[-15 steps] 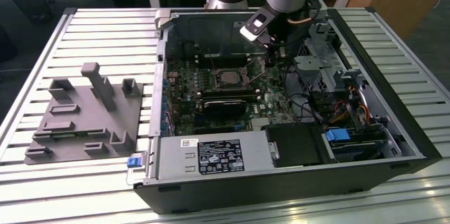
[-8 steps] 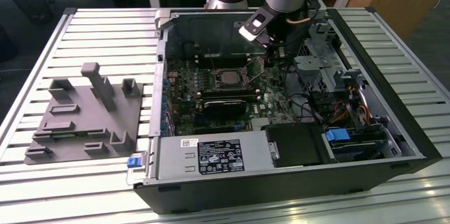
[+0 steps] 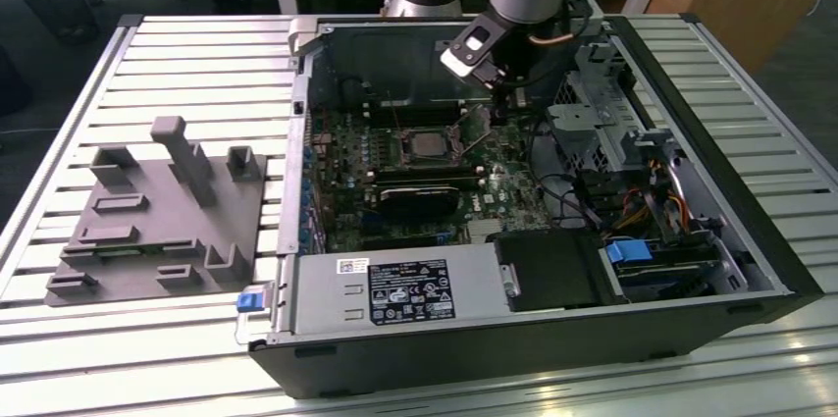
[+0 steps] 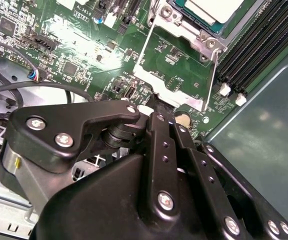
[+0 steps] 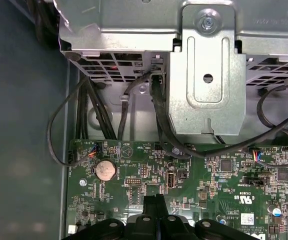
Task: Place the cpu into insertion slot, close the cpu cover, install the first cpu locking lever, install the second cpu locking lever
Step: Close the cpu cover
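One cpu (image 4: 216, 7) flat, metal face up

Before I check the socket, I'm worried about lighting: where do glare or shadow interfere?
Exterior view: table slats glare white, case interior darker. Second wrist view: glare washes the circuit board. First wrist view: board evenly lit.

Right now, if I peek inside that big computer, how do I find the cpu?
Look into the open black computer case and find the green circuit board on its floor. Near the board's middle, just behind the black cooler block in the exterior view, sits the cpu. It is the one flat, pale silvery square there, far smaller than the cooler block.
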